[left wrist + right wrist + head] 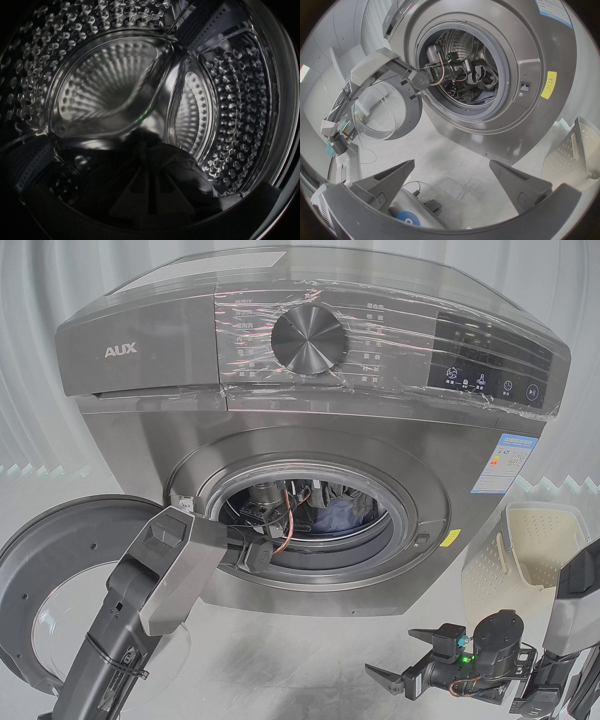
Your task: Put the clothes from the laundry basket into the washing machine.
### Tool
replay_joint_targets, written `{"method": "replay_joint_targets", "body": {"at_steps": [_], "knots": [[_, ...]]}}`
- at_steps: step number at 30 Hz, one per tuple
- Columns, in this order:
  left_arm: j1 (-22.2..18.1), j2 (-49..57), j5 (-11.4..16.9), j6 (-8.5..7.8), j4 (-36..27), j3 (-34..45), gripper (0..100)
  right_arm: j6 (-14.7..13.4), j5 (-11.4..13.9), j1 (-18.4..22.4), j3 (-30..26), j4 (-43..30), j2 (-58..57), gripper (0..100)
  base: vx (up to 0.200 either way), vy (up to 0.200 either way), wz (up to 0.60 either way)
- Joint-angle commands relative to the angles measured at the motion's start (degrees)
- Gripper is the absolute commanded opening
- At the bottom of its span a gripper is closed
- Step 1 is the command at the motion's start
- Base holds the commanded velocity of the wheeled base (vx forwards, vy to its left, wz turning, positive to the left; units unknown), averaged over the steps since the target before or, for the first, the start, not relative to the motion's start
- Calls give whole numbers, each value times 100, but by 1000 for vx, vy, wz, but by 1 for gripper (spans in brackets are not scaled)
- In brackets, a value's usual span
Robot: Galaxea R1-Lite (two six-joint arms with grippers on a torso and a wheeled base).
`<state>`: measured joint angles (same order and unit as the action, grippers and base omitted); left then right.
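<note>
Pinching dark garment point(484, 79) in left hand point(151, 175) inside washing machine point(150, 446), for dropping; holding right hand point(392, 654) wide, empty, near laundry basket point(537, 546).

Head view is lit brightly and evenly from above. Glare streaks are seen on the clear plastic film point(387, 346) wrapped over the grey metal washing machine point(144, 440). A soft shadow is cast on the pale floor point(300, 640). Edges are bent by fisheye distortion. The dimpled steel drum point(240, 103) is dim, with highlights on its back wall. The dark clothes point(175, 168) are nearly lost in shadow. Right wrist corners are vignetted black.
</note>
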<state>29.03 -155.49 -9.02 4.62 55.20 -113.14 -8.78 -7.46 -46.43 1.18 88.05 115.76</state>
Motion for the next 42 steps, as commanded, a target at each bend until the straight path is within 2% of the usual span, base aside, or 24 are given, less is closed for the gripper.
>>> {"method": "replay_joint_targets", "body": {"at_steps": [1, 10, 11, 15, 20, 28, 34, 38, 42], "knots": [[7, -324, -12, 4, -18, -145, 0, -1, -1, 3, 5, 1, 17, 100, 0, 0, 0], [15, -324, -12, 74, -27, -145, 0, -1, -1, 3, 5, 1, 17, 100, 0, 0, 0], [24, -315, -12, 83, -27, -145, 100, -1, -1, 3, 5, 1, 17, 100, 0, 0, 0], [51, -315, -21, 100, -36, -145, 100, -1, -1, 12, 5, 1, 17, 100, 0, 0, 0], [209, 221, -65, 162, -238, 864, 100, -1, 17, 47, 5, 1, 17, 100, 0, 0, 0], [393, 660, -65, 144, -220, 1664, 100, 8, 25, 56, 5, 1, 17, 100, 0, 0, 0], [560, 1232, -21, 92, -194, 2736, 100, 8, 25, 64, -13, 1, 17, 100, 0, 0, 0], [622, 1531, 6, -5, -194, 3483, 100, 8, 17, 64, -13, 1, 17, 100, 0, 0, 0], [613, 1478, 85, -110, -185, 3668, 100, 8, 17, 29, -4, 1, 17, 100, 0, 0, 0]]}}
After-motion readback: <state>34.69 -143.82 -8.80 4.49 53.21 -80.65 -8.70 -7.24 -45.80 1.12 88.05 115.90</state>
